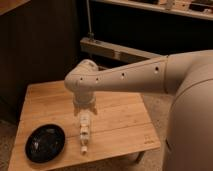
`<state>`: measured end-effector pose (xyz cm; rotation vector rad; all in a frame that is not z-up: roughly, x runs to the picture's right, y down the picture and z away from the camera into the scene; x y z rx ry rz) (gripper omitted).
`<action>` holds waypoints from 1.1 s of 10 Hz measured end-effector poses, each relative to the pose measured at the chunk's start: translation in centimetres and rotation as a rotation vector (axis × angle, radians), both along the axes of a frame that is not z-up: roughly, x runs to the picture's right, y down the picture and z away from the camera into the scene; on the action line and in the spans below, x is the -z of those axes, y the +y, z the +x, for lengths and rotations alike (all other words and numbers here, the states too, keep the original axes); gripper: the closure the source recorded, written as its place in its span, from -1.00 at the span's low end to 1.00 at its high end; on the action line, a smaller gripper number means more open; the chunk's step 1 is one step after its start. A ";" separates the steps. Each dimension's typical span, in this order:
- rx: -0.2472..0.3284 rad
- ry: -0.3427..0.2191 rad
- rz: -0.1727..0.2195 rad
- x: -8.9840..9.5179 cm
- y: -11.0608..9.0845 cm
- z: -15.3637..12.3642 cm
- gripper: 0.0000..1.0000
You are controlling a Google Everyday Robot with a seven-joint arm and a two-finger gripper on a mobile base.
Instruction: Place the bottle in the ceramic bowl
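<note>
The ceramic bowl (45, 143) is a shallow glossy black dish at the front left corner of the wooden table (125, 125). The bottle (84, 134) is slim and whitish with tan bands. It shows just right of the bowl, stretching from under the gripper toward the table's front edge. My gripper (85, 111) hangs from the white arm (125, 77) over the table's middle, directly above the bottle's upper end. I cannot tell whether the gripper holds the bottle or the bottle lies on the table. The bottle is outside the bowl.
The table is a small light wooden slab with its front edge close below the bottle. My large white arm and body fill the right side. A dark wall and a metal shelf rail (115, 50) stand behind the table.
</note>
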<state>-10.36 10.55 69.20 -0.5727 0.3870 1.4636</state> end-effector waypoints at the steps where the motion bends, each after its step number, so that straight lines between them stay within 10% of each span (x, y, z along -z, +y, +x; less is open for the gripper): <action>1: 0.000 0.000 0.000 0.0 0.0 0.0 -0.30; 7: 0.047 -0.050 -0.117 -4.8 -0.2 -1.9 -0.30; 11: 0.048 -0.048 -0.124 -5.2 -0.2 -1.8 -0.30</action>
